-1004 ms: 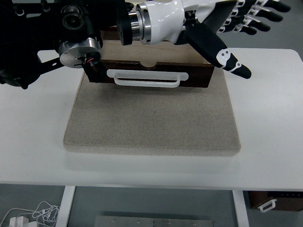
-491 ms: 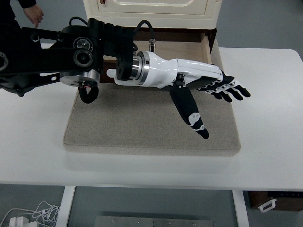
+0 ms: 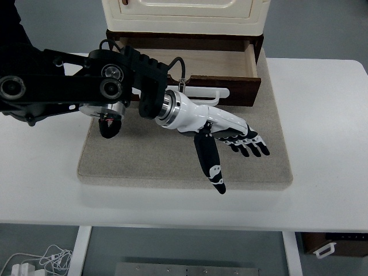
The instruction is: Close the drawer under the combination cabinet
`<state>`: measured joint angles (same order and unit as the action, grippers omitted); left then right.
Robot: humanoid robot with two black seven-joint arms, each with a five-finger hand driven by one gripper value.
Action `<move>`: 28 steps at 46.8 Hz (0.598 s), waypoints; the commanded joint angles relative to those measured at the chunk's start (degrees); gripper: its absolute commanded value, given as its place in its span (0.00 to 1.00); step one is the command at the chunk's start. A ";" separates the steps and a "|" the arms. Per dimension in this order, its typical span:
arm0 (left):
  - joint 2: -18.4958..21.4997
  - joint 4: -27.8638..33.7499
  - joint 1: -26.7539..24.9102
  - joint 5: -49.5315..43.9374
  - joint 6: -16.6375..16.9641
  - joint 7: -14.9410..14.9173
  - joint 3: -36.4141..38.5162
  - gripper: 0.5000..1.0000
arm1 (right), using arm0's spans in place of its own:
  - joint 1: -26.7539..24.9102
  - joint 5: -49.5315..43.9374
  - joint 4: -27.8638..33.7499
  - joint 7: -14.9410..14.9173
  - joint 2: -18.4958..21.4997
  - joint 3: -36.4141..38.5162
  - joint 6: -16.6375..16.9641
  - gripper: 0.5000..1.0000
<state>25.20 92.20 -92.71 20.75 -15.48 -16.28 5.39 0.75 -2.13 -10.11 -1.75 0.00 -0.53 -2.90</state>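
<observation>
Overhead, the head view shows the drawer [image 3: 190,64] pulled out from the base of the cream cabinet [image 3: 183,14] at the table's far side. Its white handle [image 3: 215,92] faces the near edge. The left hand [image 3: 221,131] hovers over the beige mat [image 3: 172,155] just in front of the drawer, fingers [image 3: 250,144] spread and straight, thumb pointing toward the near edge, holding nothing. The left arm [image 3: 75,89] partly hides the drawer front's left end. The mat lies on the white table [image 3: 328,144].
</observation>
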 commanded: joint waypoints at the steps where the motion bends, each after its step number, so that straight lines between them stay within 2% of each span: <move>1: 0.20 -0.18 -0.01 0.00 0.01 -1.99 0.15 1.00 | -0.04 0.02 0.00 -0.01 0.00 0.00 0.00 0.90; 8: 0.37 -0.88 -0.19 0.00 -0.69 -6.92 0.15 1.00 | -0.04 0.02 0.00 -0.01 0.00 0.00 0.00 0.90; 14: 1.08 -2.64 -0.72 0.08 -5.78 -9.47 0.15 1.00 | -0.04 -0.07 0.00 -0.01 0.00 0.00 0.00 0.90; 17: 1.08 -4.13 -0.72 0.35 -7.02 -10.70 0.67 1.00 | -0.04 0.02 0.00 -0.01 0.00 0.00 0.00 0.90; 28: 1.08 -7.91 -0.54 3.51 -9.83 -11.32 1.29 1.00 | 0.04 0.02 0.00 -0.01 0.00 0.00 0.00 0.90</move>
<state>26.29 85.00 -93.44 24.05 -24.57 -27.60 6.61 0.73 -2.13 -10.11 -1.76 0.00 -0.53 -2.90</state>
